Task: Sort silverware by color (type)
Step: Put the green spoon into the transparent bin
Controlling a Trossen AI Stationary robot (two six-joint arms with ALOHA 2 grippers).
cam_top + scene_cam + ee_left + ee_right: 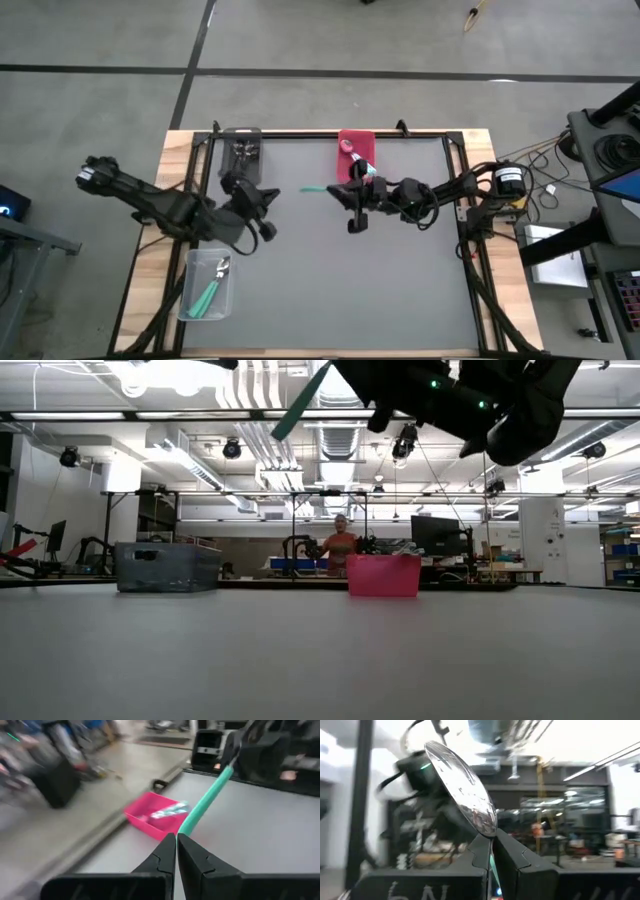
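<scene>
1. Overhead, the grey table mat [330,270] carries three rectangular bins: a grey bin [241,148] at the far edge toward the left, a red bin [356,150] at the far edge near the middle, and a clear bin [207,285] at the near left corner.
2. Inside the clear bin lie teal-handled spoons [212,290] with shiny bowls, handles pointing toward the near edge.
3. The red bin holds light-blue-handled pieces [352,150]; the left wrist view shows them as a pale, glinting cluster [167,812] in the low-walled pink-red plastic tray [150,817].
4. The grey bin's contents are dark and too indistinct to make out; in the low view it reads as a boxy, semi-opaque container [166,567] left of the red bin [383,575].
5. The right gripper [357,205] hangs above the mat just in front of the red bin, its jaws clamped on a teal-handled spoon [322,190]. The smooth, straight plastic handle juts toward the left arm, well above the table.
6. In the right wrist view the spoon's polished, mirror-like oval bowl [465,795] stands up from between the pinched dark fingers [482,852].
7. The left gripper [262,212] hovers left of centre, jaws pressed together on nothing, its tapered black fingers [165,857] meeting just short of the teal handle [205,802].
</scene>
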